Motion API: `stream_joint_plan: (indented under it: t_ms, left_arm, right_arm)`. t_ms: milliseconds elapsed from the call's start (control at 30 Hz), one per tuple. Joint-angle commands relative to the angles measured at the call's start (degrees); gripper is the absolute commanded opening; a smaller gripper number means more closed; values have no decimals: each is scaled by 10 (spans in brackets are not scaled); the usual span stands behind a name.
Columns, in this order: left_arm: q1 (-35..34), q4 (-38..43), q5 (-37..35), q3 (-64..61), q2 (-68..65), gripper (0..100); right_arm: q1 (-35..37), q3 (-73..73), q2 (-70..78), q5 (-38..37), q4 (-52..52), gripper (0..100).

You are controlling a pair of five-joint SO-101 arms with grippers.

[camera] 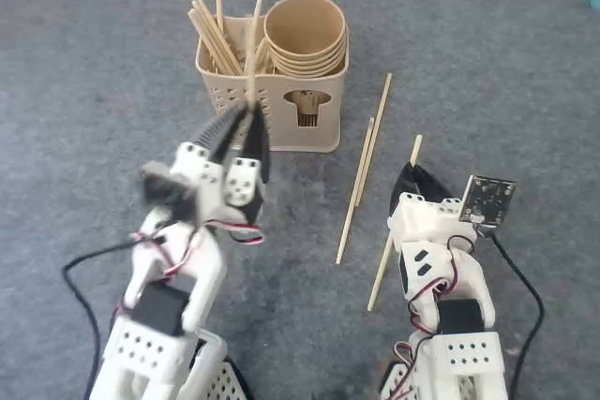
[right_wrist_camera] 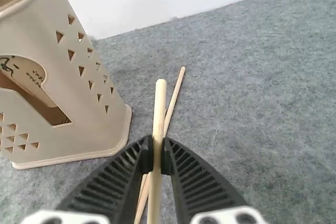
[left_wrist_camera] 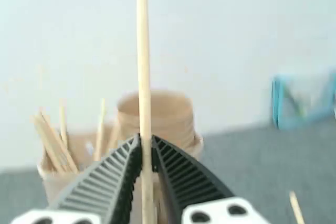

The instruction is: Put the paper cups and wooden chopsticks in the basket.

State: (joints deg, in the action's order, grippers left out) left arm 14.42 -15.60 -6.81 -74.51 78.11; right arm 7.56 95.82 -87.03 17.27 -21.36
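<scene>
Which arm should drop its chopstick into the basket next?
Left, most likely. The left gripper holds an upright chopstick at the basket's front wall; the right gripper clamps a second chopstick low, farther from it.

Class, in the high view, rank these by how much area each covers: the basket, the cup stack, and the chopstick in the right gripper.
1. basket
2. cup stack, standing inside the basket
3. chopstick in the right gripper: long, but by far the thinnest
</scene>
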Motion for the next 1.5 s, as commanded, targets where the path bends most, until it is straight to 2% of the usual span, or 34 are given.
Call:
stream_joint_plan:
  t_ms: [0,133,267,567,733,833,1033,1200,1267,1467]
  left_arm:
    - [-20,123,-9,7,48,11]
    - [-33,208,-8,40,6,11]
    - [-57,216,-8,124,-97,12]
    - [-119,219,-7,373,-418,13]
    - [-140,294,-7,453,-553,15]
    - [-145,312,-7,465,-605,16]
    - [-145,340,-6,466,-668,28]
    - [-146,335,-10,454,-677,202]
    - [-146,334,-10,441,-668,243]
    - [-150,253,-7,378,-583,209]
  right_arm:
    - [0,11,-14,7,4,6]
    - [0,11,-14,7,4,6]
    - [0,11,-14,7,4,6]
    - [0,11,-14,7,1,6]
    - [0,11,-20,7,-9,6]
    - [0,11,-20,7,-9,6]
    - [0,11,-20,7,-9,6]
    - [0,11,-20,7,-8,6]
    - [0,11,-20,7,-7,6]
    - [0,11,-20,7,-7,6]
